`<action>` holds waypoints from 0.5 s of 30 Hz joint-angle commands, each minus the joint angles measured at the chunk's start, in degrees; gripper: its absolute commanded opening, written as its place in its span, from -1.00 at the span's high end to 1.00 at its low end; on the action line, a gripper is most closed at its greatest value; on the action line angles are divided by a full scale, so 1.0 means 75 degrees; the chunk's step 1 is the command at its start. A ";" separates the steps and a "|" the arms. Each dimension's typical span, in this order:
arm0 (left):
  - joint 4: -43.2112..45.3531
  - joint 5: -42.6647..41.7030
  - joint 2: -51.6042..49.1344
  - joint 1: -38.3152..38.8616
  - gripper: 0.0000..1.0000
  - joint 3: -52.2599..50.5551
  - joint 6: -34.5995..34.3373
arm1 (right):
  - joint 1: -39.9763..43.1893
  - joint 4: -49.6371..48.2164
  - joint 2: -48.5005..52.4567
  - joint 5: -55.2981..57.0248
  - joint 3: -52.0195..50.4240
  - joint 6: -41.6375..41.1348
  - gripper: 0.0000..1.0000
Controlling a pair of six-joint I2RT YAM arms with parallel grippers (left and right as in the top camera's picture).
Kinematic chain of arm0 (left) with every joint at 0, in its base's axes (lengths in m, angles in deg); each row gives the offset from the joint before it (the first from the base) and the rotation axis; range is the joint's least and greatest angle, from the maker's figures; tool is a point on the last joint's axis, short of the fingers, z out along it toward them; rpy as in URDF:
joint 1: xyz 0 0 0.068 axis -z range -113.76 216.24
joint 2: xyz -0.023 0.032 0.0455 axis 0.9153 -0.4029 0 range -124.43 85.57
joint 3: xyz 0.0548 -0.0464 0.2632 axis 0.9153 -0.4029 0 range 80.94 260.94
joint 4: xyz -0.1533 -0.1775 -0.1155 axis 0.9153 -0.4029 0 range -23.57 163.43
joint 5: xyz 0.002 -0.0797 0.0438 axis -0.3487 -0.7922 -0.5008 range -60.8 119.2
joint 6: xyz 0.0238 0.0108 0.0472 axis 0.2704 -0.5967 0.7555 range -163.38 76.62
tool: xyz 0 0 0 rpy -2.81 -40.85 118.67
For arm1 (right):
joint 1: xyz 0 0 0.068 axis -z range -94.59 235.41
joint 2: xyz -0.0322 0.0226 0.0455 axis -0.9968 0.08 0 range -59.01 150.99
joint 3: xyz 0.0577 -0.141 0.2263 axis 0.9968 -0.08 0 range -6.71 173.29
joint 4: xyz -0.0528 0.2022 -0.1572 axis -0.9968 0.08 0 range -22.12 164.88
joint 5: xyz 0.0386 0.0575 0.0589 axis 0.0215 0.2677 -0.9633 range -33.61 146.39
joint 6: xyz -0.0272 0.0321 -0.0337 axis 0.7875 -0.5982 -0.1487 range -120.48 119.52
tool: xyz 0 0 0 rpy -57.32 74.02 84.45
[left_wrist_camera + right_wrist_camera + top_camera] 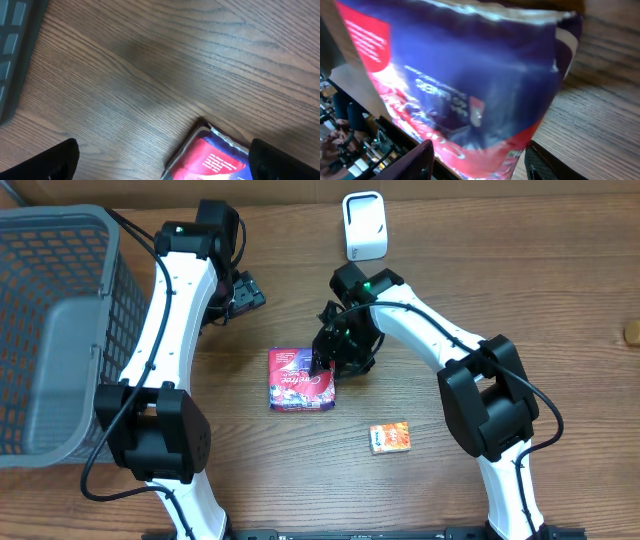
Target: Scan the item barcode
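The item is a red and purple packet [293, 381] lying on the table; no barcode shows on it. A white scanner [364, 225] stands at the back. My right gripper [327, 364] is at the packet's right edge. In the right wrist view the packet [460, 80] fills the frame and its near end sits between the two fingers of that gripper [480, 165]; whether they press it I cannot tell. My left gripper [247, 292] hovers behind and left of the packet, open and empty [167, 162], with a packet corner [212, 157] below it.
A grey mesh basket [60, 330] takes up the left side of the table. A small orange box [389, 437] lies in front and right of the packet. Both arms rise from the near edge.
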 commanded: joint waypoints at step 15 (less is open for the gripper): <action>0.0128 0.0096 0.0032 0.0000 -0.99 -0.0178 0.0035 | -0.0131 -0.0819 -0.0306 -0.0224 -0.0321 -0.0300 0.93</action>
